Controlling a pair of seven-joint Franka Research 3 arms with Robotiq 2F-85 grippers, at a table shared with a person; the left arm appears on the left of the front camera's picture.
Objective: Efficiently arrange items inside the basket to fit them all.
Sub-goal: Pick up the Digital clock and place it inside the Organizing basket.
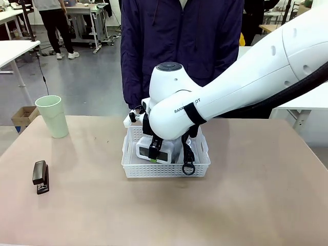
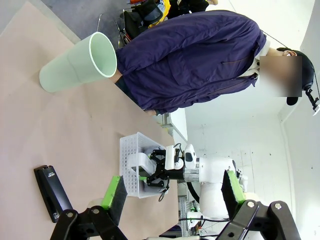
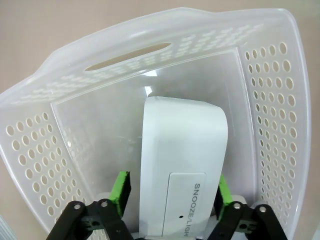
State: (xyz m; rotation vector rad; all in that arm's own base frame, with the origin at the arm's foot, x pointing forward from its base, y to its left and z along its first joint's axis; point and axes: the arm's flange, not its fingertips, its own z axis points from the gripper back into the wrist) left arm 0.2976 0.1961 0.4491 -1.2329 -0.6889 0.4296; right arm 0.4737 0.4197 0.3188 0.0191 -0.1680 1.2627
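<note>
white plastic all round me: my right gripper (image 3: pixel 171 189) is down inside the white rectangular lattice-sided plastic basket (image 3: pixel 270 90), jaws parted and standing either side of the white rounded box (image 3: pixel 182 150) marked "snooze/light". there's a sliver of gap between one green pad (image 3: pixel 120 192) and the box's side, so i'm straddling it, not squeezing it

the box lies flat on the basket floor, lengthways, with bare floor beyond it up to the cut-out handle. i read that as deliberate: lying low and parallel to the walls, it leaves one usable block of space rather than odd corners

from the front, a black strap with a ring (image 1: pixel 188 168) droops over the basket's near wall; the pouch it belongs to i can't make out behind my own arm

my left gripper (image 2: pixel 172 191) hangs above the tan table (image 1: pixel 256 205), fingers spread wide, nothing between them. waiting out there, well apart from the basket: the black stapler (image 1: pixel 40 177) lying flat and the pale green plastic cup (image 1: pixel 53 116) standing upright

my guess: the bulky cup wants that free end, and the slim stapler can slide in beside the box
</note>
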